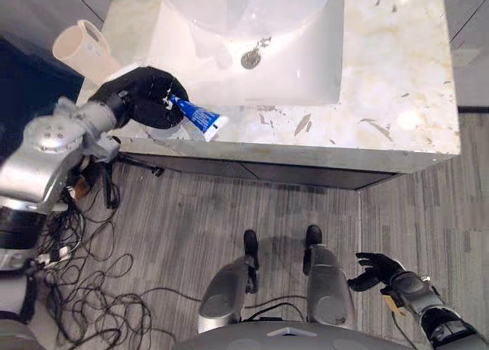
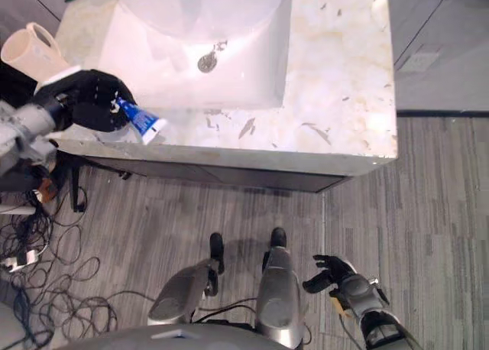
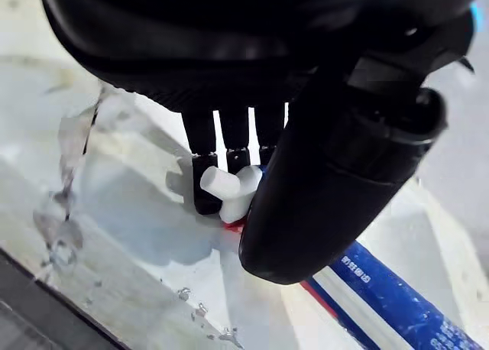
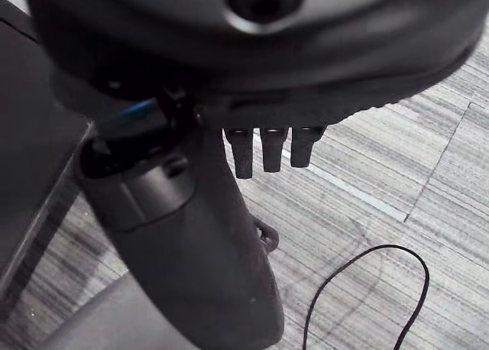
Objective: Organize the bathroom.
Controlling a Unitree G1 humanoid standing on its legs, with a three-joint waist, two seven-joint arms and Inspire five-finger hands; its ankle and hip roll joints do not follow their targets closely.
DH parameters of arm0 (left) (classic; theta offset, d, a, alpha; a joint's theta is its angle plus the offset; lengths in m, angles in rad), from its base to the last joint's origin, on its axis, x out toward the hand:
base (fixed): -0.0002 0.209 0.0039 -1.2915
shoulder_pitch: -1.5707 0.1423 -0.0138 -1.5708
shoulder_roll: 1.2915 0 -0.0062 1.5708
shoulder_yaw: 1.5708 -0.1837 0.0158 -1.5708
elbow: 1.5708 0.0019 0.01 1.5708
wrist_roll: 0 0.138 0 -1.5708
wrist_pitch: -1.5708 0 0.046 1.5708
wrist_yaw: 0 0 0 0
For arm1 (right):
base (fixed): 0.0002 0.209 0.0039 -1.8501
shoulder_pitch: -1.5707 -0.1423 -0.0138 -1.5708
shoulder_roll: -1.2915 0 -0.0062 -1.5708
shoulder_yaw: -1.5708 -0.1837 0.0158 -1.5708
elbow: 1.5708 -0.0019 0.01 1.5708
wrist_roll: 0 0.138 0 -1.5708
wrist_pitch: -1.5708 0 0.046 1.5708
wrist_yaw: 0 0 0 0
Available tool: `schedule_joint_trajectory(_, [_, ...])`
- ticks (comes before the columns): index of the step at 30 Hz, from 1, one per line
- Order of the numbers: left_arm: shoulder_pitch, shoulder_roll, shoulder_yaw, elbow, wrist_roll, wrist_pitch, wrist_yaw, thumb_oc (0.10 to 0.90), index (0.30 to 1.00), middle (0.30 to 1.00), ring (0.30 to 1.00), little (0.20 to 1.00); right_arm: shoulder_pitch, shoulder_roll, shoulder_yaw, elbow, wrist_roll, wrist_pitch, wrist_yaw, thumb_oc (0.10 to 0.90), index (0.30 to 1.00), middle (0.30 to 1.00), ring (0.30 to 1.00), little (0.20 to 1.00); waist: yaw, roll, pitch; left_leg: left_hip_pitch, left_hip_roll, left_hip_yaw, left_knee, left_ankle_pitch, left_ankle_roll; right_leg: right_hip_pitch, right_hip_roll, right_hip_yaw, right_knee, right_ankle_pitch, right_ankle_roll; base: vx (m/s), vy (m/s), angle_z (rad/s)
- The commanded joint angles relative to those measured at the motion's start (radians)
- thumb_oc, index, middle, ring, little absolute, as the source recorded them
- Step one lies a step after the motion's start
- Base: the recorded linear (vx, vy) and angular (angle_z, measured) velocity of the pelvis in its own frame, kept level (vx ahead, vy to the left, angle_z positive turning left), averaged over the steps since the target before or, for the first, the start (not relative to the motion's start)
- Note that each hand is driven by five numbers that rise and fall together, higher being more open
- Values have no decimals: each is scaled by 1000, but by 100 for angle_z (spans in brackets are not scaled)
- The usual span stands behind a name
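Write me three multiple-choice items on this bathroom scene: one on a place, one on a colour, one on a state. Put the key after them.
1. Where is the cream cup?
A. in the sink
B. on the counter's far left corner
C. on the floor

2. What colour is the body of the toothpaste tube?
A. blue
B. green
C. yellow

3. What is the left hand doing?
A. hanging open over the floor
B. pressing flat on the sink
C. closed on the tube

Key: 1 B, it stands upright at the counter edge beside the left arm; 2 A, blue with a white end; 3 C, fingers and thumb pinch the tube at its cap end in the left wrist view.
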Motion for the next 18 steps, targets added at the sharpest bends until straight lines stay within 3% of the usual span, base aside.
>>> schedule_joint_trajectory(1, [33, -10, 40, -7, -128, -21, 1, 400, 300, 300, 300, 300, 70, -2, -55, -8, 108, -11, -77, 800, 900, 900, 900, 900, -6, -32, -55, -37, 60, 1, 82, 51, -34, 92, -21, 29, -161, 51, 82, 101, -101, 9])
schedule_joint_trajectory(6, [66, -48, 84, 2, -153, -18, -24, 400, 300, 300, 300, 300, 115, -18, -209, -49, 202, -53, -206, 800, 900, 900, 900, 900, -15, -88, -104, 23, 83, 16, 59, 23, -34, 174, 4, 31, -221, 62, 85, 96, -99, -2])
schedule_joint_trajectory(10, [72, -21, 117, 31, -222, 2, -76, 400, 300, 300, 300, 300, 173, -117, -387, -190, 257, -56, -334, 800, 900, 900, 900, 900, -34, -123, -153, 81, 99, 40, 31, -9, -37, 243, 23, 42, -275, 68, 88, 122, -75, -7])
schedule_joint_trajectory(18, [50, 2, 157, 50, -389, 32, -85, 400, 300, 300, 300, 300, 204, -294, -703, -394, 167, -144, -573, 800, 900, 900, 900, 900, -56, -138, -240, 162, 112, 72, -20, -44, -40, 316, 33, 54, -329, 61, 88, 85, 8, -5])
